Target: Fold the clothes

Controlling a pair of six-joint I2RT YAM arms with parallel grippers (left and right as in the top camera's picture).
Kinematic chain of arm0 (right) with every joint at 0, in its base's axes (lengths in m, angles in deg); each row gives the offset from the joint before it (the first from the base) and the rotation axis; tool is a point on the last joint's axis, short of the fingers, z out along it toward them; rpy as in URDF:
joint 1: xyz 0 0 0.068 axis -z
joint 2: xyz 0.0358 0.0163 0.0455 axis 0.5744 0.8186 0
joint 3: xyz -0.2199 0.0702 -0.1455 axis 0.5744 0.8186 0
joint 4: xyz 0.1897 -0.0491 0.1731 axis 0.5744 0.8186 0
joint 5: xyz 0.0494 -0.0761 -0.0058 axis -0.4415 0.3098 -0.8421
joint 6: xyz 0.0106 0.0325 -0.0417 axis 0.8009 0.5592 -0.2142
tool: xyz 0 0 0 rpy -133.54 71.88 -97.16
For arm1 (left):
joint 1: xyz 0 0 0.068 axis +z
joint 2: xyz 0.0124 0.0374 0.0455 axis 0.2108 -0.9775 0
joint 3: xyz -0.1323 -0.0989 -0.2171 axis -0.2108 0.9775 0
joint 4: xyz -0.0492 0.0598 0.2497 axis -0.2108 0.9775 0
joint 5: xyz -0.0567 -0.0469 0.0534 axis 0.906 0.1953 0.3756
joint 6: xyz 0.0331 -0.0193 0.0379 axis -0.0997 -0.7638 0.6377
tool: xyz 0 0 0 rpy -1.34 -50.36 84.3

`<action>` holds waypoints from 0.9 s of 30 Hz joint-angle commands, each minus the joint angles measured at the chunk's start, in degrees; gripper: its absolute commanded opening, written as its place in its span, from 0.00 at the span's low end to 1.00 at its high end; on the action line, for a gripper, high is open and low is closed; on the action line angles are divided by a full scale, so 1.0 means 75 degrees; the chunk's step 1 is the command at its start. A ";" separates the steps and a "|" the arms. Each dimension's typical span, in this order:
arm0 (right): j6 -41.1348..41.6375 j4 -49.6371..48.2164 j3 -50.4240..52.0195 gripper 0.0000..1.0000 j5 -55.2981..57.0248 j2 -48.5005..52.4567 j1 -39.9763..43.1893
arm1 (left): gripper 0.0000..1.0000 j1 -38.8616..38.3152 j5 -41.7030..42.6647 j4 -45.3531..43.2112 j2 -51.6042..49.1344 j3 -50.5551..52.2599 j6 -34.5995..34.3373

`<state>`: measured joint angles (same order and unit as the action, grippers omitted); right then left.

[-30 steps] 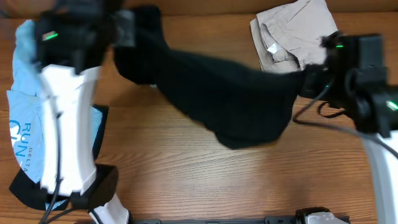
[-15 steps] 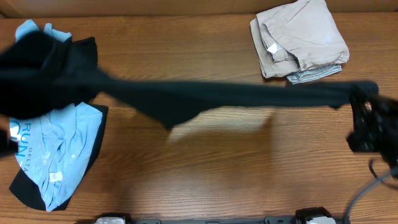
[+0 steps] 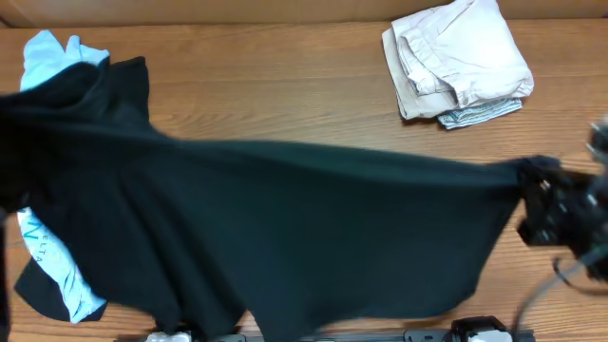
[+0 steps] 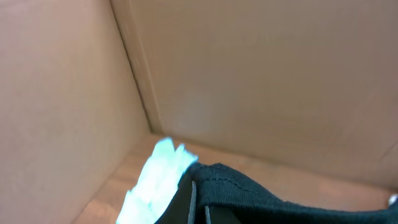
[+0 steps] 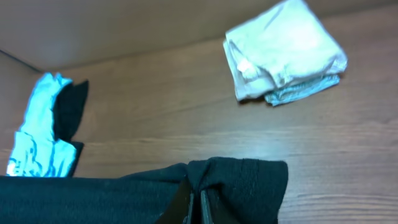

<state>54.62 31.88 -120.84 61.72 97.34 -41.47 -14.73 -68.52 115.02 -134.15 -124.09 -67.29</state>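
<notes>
Spreading step, as judged: the black garment [image 3: 285, 228] hung stretched across the lower frame over the surface [image 3: 285, 104], with the left end effector [image 4: 199, 200] and right end effector [image 5: 194, 202] each clamped shut on an edge (beige pile [image 3: 461, 57] lay upper right). The next move probably called for lowering it flat while keeping it taut.
</notes>
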 commanded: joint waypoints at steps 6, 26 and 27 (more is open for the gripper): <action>-0.0093 -0.1204 0.1518 0.04 0.0239 0.1658 0.0023 | 0.04 0.0096 -0.0554 -0.0128 -0.1603 0.0944 0.0338; -0.0504 -0.4692 0.1722 0.09 0.0236 0.5546 0.0023 | 0.04 0.0099 -0.0055 -0.1020 -0.5916 0.0947 0.0682; -0.0504 -0.4552 0.1722 0.09 0.0236 0.5549 0.0023 | 0.04 0.0102 0.0181 -0.0836 -0.5963 0.0950 0.0609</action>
<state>51.21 -3.61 -107.55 62.52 140.44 -41.47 -14.67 -70.27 106.87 -178.76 -116.44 -61.76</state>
